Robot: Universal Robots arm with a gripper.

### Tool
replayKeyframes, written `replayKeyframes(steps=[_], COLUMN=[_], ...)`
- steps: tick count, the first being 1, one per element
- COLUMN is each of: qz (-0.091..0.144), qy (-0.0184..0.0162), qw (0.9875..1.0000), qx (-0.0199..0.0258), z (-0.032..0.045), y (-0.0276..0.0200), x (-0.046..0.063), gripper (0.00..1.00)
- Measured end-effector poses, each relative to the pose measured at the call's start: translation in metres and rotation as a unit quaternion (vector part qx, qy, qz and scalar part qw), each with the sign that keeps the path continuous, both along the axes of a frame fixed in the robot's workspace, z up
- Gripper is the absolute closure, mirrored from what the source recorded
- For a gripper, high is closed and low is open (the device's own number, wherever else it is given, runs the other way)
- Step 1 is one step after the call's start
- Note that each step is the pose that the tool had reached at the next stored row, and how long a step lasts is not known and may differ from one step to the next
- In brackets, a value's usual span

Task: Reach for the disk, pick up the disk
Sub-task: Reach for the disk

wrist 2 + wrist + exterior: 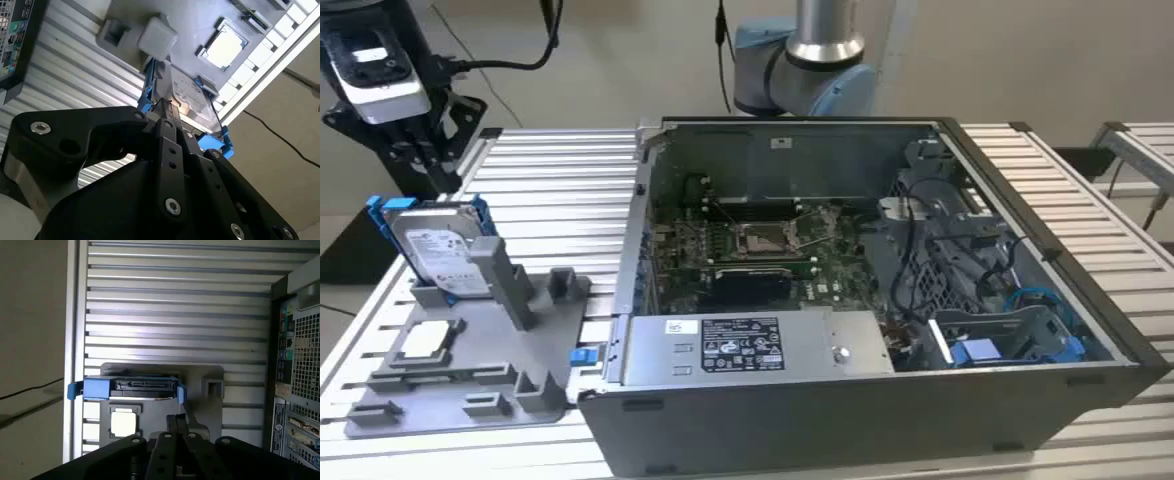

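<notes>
A slatted metal table (pixel 560 170) carries the scene. Nearest in the exterior view, toward its left, a grey moulded fixture (pixel 494 350) lies flat on the slats. A small square silver processor chip (pixel 427 343) rests in a recess near the middle of its left side. Just behind the chip, the disk (pixel 438 250) stands upright on edge in a slot of the fixture, leaning slightly, with its white label facing the camera. A blue bracket (pixel 376 208) frames it, and a grey post of the fixture stands against its front. Directly above the disk hangs the black gripper (pixel 438 180), pointing down. In both wrist views its fingers are drawn together to a narrow tip with nothing between them. In the first wrist view that tip sits close over the disk's upper edge, near one blue end of the bracket. Whether it touches the disk cannot be told. To the exterior view's right of the fixture sits an open computer case (pixel 854 420). A boxy grey power supply (pixel 747 345) with a sticker lies along its near wall, and a green motherboard (pixel 761 250) sits deeper inside. Farthest back, behind the case, rises the blue and silver arm base (pixel 807 70).
</notes>
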State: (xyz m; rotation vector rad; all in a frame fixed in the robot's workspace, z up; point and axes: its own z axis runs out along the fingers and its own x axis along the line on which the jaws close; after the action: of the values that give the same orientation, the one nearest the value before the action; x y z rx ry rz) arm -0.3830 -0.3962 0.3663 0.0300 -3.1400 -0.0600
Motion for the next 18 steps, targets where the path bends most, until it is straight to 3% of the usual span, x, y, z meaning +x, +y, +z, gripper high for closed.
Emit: replayKeyframes(steps=[13,15,18], qz=[0.0,0.0,0.001], qy=[0.0,0.0,0.0], qw=[1.0,1.0,1.0], qx=[0.0,-0.0001,0.0], z=[0.0,0.0,-0.0005], y=[0.0001,0.0024,0.0126], x=[0.0,0.0,-0.002], gripper=[1.0,1.0,1.0])
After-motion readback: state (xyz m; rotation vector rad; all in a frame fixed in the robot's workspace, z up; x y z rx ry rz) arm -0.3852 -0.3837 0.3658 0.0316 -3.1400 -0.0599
